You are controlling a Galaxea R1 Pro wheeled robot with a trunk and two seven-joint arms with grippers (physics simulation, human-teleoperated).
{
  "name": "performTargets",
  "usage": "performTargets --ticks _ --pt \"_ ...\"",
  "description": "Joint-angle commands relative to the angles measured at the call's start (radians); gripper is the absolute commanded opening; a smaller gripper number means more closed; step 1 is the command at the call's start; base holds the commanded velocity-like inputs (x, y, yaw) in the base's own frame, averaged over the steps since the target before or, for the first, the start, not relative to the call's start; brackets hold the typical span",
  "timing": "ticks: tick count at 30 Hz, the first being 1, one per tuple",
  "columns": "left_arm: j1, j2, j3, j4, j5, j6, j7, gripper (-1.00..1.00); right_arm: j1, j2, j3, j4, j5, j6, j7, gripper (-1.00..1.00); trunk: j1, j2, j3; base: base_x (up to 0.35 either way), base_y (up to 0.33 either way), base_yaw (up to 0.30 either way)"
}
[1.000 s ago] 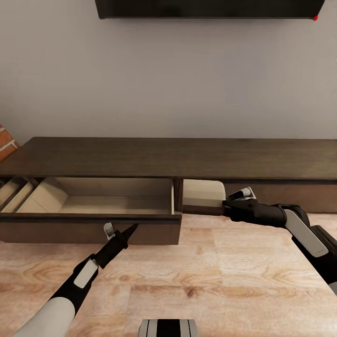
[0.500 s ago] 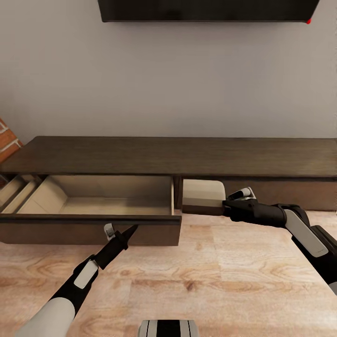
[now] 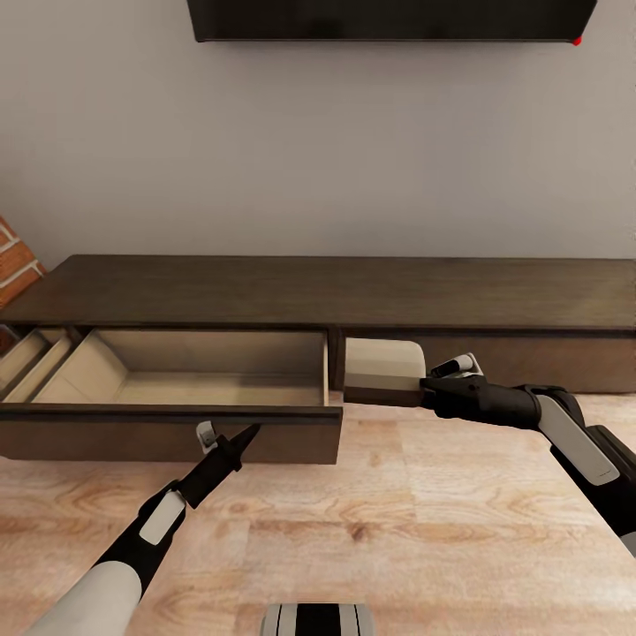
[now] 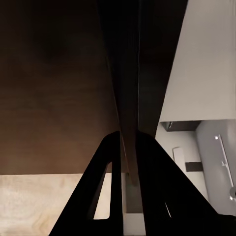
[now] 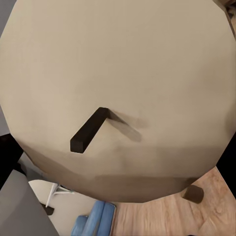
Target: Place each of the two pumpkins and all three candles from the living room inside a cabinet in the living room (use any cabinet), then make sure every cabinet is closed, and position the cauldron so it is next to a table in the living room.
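The cabinet (image 3: 353,291) is a long low dark-brown unit against the wall. One of its drawers (image 3: 221,389) stands pulled out at the left, its pale inside bare. My right gripper (image 3: 427,386) is shut on a tan candle (image 3: 382,371), held sideways in front of the cabinet, just right of that open drawer. In the right wrist view the candle's (image 5: 123,73) flat top and dark wick face the camera. My left gripper (image 3: 253,430) is shut, its tip right at the drawer's front panel (image 3: 132,437). The left wrist view has the black fingers (image 4: 147,187) pointing along that dark front edge.
A second open compartment with slanted dividers (image 3: 26,358) shows at the cabinet's far left, beside a brick wall (image 3: 13,261). A black screen (image 3: 380,19) hangs on the grey wall above. Wooden floor (image 3: 424,521) stretches in front of the cabinet.
The whole view has shifted slightly, so the camera moved. Both arms and the held candle have drawn back slightly from the cabinet, and the drawer has come out a little further.
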Motion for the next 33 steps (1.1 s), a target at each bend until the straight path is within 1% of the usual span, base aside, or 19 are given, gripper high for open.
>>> performTargets --ticks 1,11,14,17,33 --pt "0.000 0.000 -0.008 0.039 -0.016 -0.005 0.001 -1.00 -0.001 -0.001 0.002 0.000 -0.003 0.004 0.002 -1.00 0.000 0.000 -0.001 -0.058 0.000 0.000" --pt "0.001 0.001 -0.008 0.041 -0.016 -0.004 0.007 -1.00 -0.001 -0.001 0.002 0.000 -0.003 0.004 0.002 -1.00 0.000 0.000 -0.001 -0.010 0.000 0.000" --pt "0.000 0.000 -0.008 0.040 -0.014 -0.004 0.037 -1.00 -0.001 -0.001 0.002 0.000 -0.003 0.004 0.002 -1.00 0.000 0.000 -0.001 0.000 0.000 0.000" --pt "0.001 0.000 -0.008 0.039 -0.012 -0.003 0.048 -1.00 -0.001 -0.001 0.002 0.000 -0.003 0.004 0.002 -1.00 0.000 0.000 -0.001 0.000 0.000 0.000" --pt "0.000 0.000 -0.008 0.039 -0.012 -0.003 0.051 -1.00 -0.001 -0.001 0.002 0.000 -0.003 0.004 0.002 -1.00 0.000 0.000 -0.001 -0.017 0.000 0.000"
